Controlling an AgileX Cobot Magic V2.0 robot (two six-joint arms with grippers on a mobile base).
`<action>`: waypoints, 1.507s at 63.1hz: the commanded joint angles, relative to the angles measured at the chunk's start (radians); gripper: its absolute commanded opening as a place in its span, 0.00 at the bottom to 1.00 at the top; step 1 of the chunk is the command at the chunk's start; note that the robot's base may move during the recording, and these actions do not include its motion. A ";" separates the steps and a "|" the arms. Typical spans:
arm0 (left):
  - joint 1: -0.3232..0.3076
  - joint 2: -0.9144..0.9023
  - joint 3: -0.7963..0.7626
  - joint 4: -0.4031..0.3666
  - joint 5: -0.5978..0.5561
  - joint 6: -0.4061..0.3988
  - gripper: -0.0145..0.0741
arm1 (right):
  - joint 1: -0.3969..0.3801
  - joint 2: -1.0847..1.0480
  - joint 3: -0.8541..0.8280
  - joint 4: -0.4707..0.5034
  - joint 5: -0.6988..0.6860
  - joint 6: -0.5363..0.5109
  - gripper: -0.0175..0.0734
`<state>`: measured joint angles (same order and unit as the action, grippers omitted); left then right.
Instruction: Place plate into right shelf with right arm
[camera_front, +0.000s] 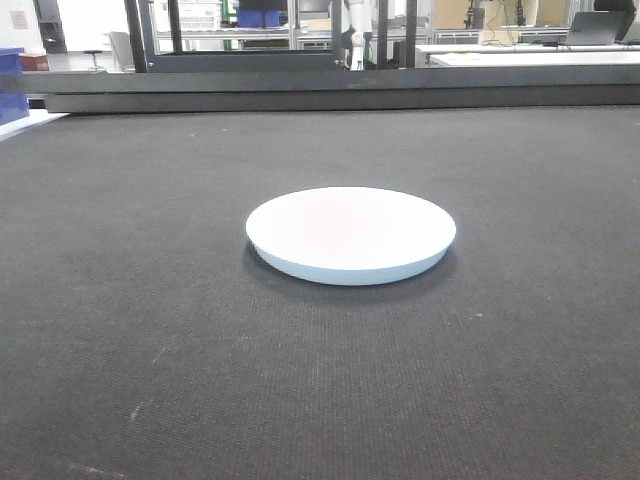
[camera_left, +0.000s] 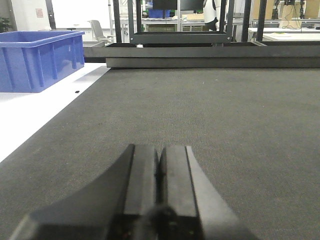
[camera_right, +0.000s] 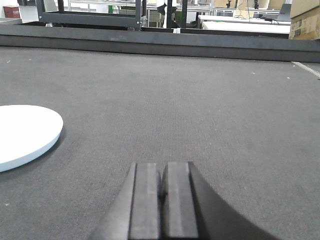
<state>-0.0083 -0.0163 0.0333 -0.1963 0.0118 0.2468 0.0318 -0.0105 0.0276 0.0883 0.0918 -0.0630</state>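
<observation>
Right gripper (camera_right: 161, 172) sits low over the dark woven mat (camera_right: 210, 110), pointing straight and level across it toward the far raised edge. Its 2 fingers (camera_right: 146, 200) are pressed flat together with no gap, and nothing is between them. The plate (camera_front: 350, 232) lies flat on the mat, upright, near the middle of the front view. From the right wrist camera it is ahead and off to the left of the gripper, apart from it, with only part of its rim in frame. Over on the other side, the left gripper (camera_left: 159, 152) holds the same low, level pose, its 2 fingers likewise closed on each other with nothing held. Ahead of it to the left, 1 blue bin (camera_left: 37, 57) stands on a white surface (camera_left: 30, 115) beside the mat. Writing: a small sign (camera_left: 39, 12) on the far wall is too small to read, and the plate carries no visible marking.
</observation>
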 joint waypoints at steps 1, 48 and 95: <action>0.000 -0.011 0.005 -0.002 -0.088 -0.002 0.11 | -0.007 -0.014 -0.006 -0.004 -0.092 -0.008 0.25; 0.000 -0.011 0.005 -0.002 -0.088 -0.002 0.11 | -0.007 -0.014 -0.036 -0.002 -0.115 -0.005 0.25; 0.000 -0.011 0.005 -0.002 -0.088 -0.002 0.11 | 0.083 0.919 -0.936 -0.018 0.577 0.142 0.84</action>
<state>-0.0083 -0.0163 0.0333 -0.1963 0.0118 0.2468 0.0700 0.8140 -0.7877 0.0832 0.6820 0.0174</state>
